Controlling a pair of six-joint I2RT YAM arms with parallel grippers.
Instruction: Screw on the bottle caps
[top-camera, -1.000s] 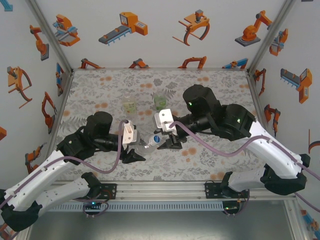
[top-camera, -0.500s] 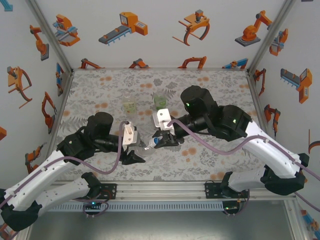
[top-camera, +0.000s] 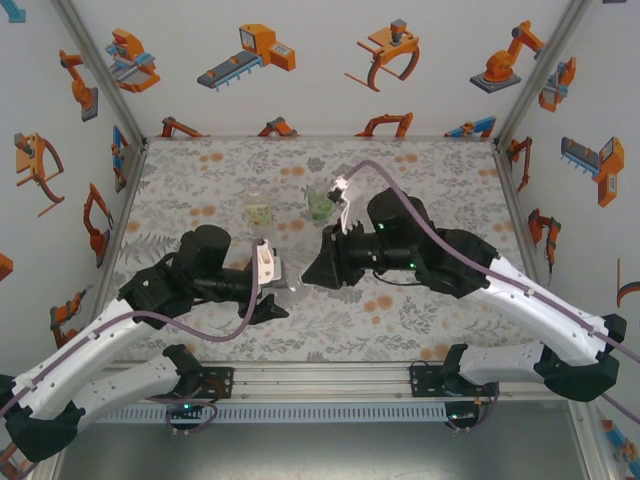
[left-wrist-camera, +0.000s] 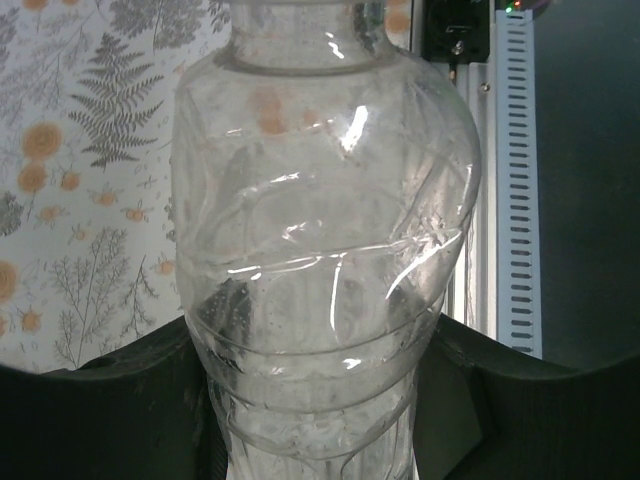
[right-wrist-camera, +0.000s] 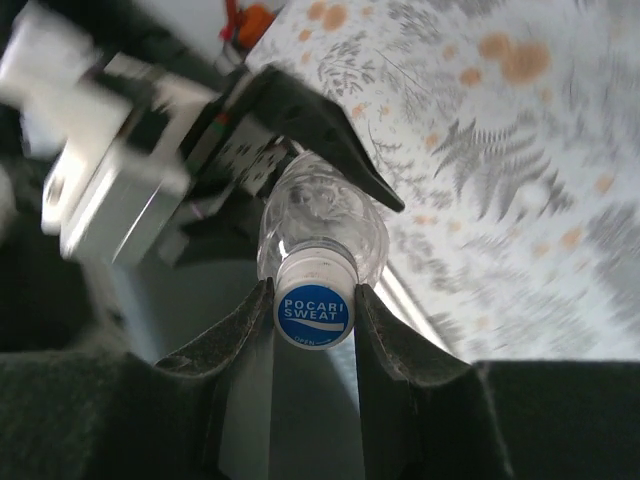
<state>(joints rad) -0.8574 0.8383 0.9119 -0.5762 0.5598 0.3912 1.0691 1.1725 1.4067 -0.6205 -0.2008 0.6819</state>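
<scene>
The left claw (top-camera: 272, 290) is clamped tight on the body of the clear bottle (left-wrist-camera: 320, 230), at the near middle of the table (top-camera: 200, 180), with the neck pointing right. On that neck sits a cap (right-wrist-camera: 313, 308) with a blue top, pinched between the closed-in fingers of the right claw (right-wrist-camera: 312, 295). At the far middle, well apart from both claws, stand the pale bottle (top-camera: 260, 212) and, just right of it, the green bottle (top-camera: 319, 205)

White letters "POCARI SWEAT" in two lines, on the blue round top of the bottle cap (right-wrist-camera: 313, 310), cap seated on the neck of the clear bottle (right-wrist-camera: 320, 215), a smaller line of print beneath the brand, too small to read
</scene>
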